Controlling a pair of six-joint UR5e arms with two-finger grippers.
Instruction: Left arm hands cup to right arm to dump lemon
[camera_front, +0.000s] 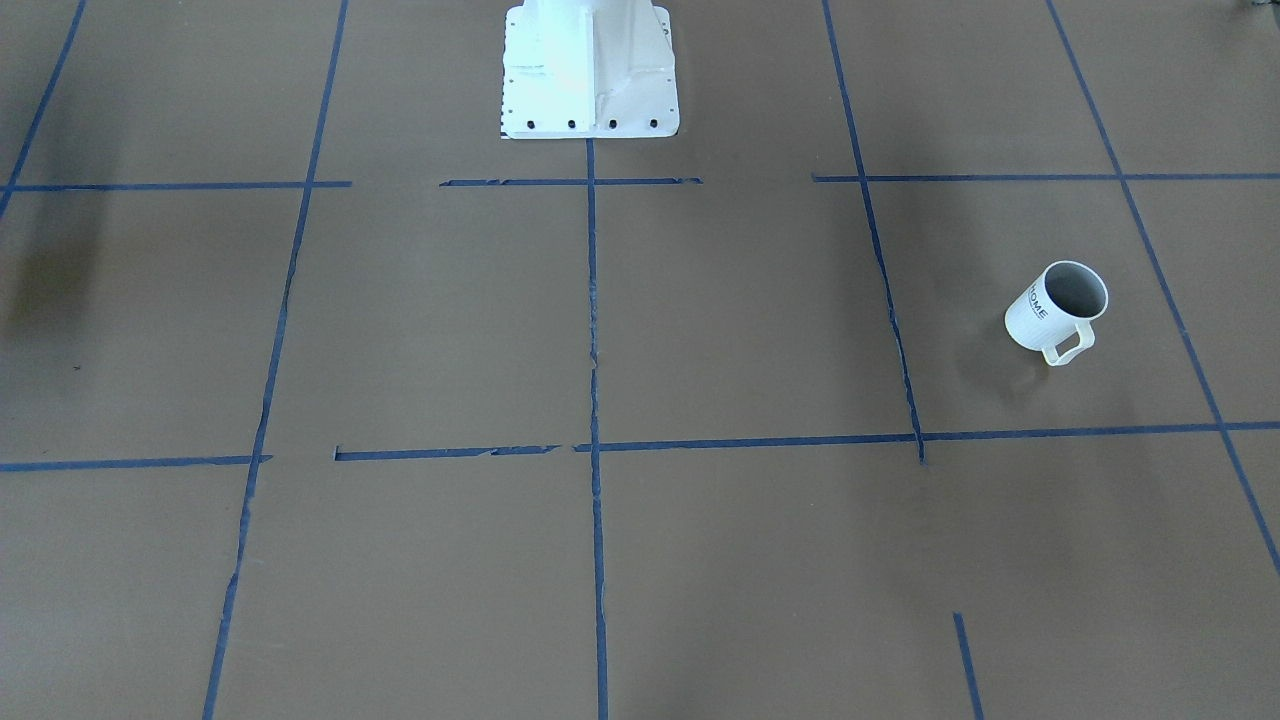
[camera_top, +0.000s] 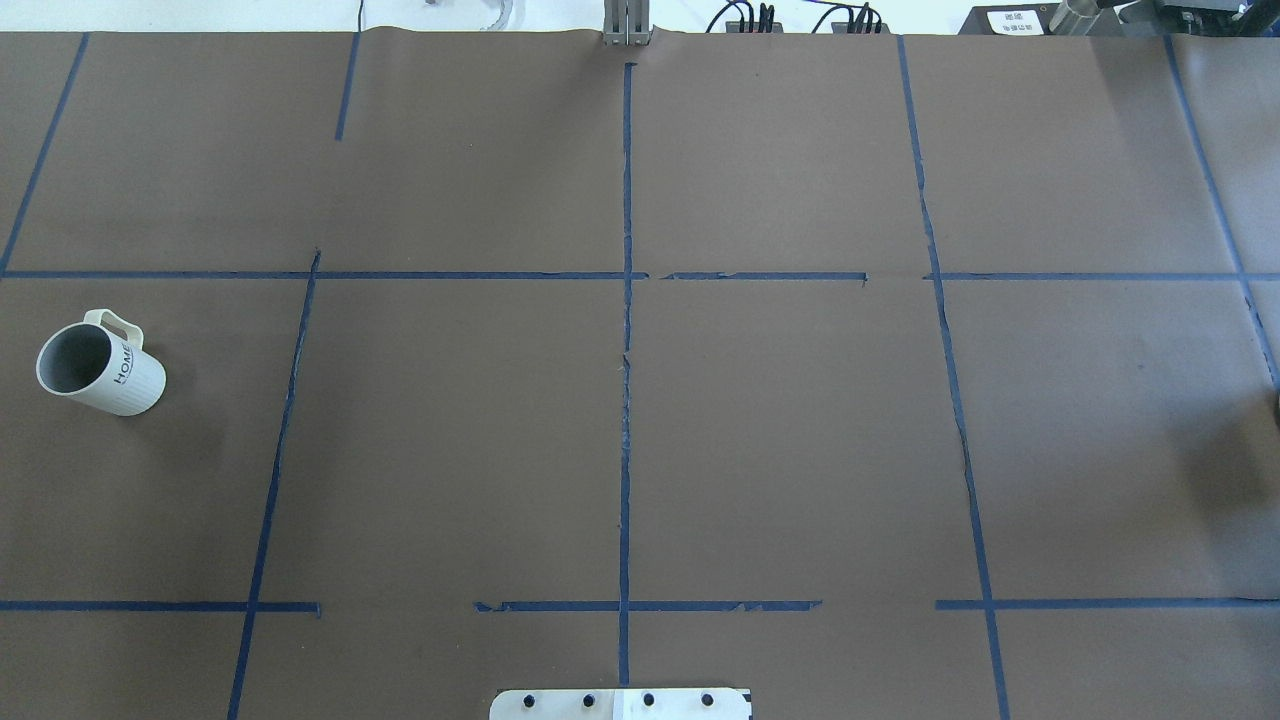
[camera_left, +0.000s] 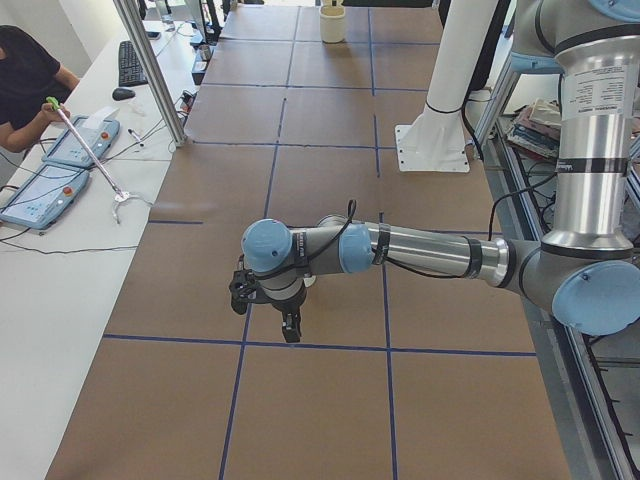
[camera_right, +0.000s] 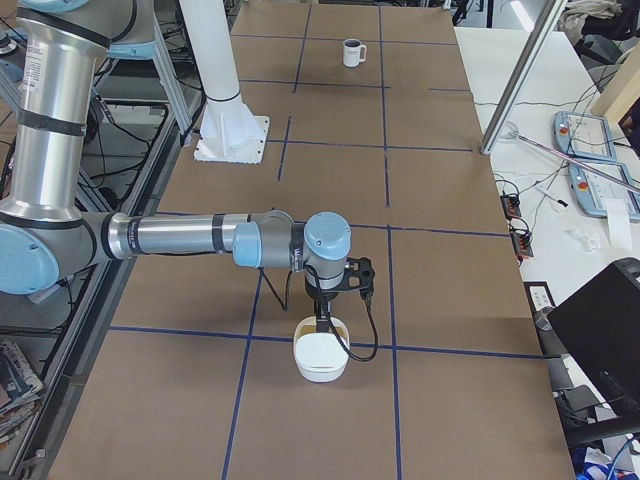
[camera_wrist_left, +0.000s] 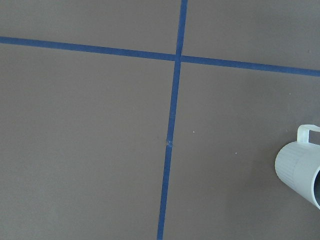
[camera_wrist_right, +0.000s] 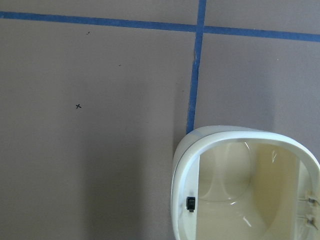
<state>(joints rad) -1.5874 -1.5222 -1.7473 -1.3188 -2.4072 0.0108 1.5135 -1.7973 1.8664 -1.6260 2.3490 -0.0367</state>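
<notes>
The white cup (camera_front: 1055, 310) with "HOME" lettering stands upright on the brown table, handle toward the operators' side. It also shows in the overhead view (camera_top: 100, 365), far off in the exterior right view (camera_right: 352, 52) and at the right edge of the left wrist view (camera_wrist_left: 302, 167). Its grey inside shows no lemon. The left gripper (camera_left: 265, 312) hangs low over the table at the robot's left end, and it is open. The right gripper (camera_right: 325, 322) hangs just over a white bowl (camera_right: 320, 357), and it is open too.
The white bowl (camera_wrist_right: 245, 185) sits at the table's right end beside a blue tape line. The robot's white base (camera_front: 590, 70) stands at mid-table. Operators' desks with tablets (camera_left: 45, 185) line the far side. Blue tape divides the table into squares.
</notes>
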